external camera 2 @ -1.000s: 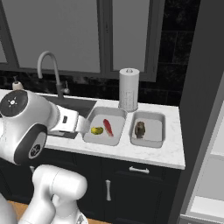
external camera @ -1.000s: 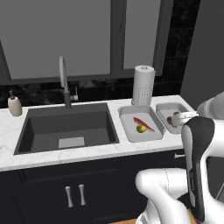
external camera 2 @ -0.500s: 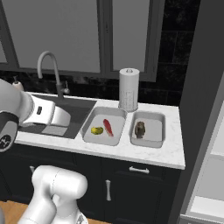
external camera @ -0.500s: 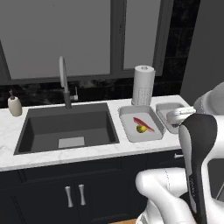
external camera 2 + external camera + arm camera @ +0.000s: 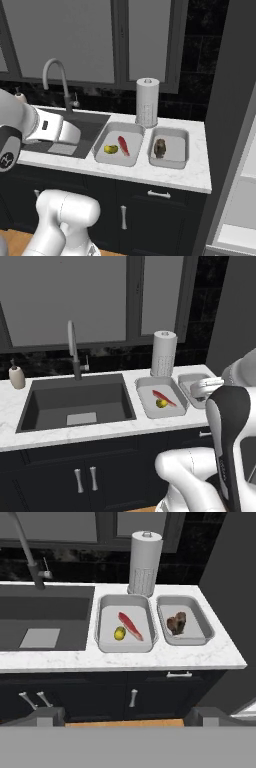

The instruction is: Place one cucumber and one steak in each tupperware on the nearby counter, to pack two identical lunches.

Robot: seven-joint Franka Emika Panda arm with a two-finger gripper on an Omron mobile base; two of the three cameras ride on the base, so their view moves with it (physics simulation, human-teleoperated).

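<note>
From the left base view, two grey tubs sit on the counter (image 5: pixel 60 431) right of the sink (image 5: pixel 75 403); the tub nearest the sink (image 5: pixel 161 397) holds a cucumber (image 5: pixel 161 403) touching a red steak (image 5: pixel 165 397). From the right base view, the far tub (image 5: pixel 169 147) holds a dark brown steak (image 5: pixel 159 148), with the paper towel roll (image 5: pixel 147 102) behind both tubs. In the hand view, the gripper (image 5: pixel 120 718) stands spread wide, holding nothing, well back from the sink.
</note>
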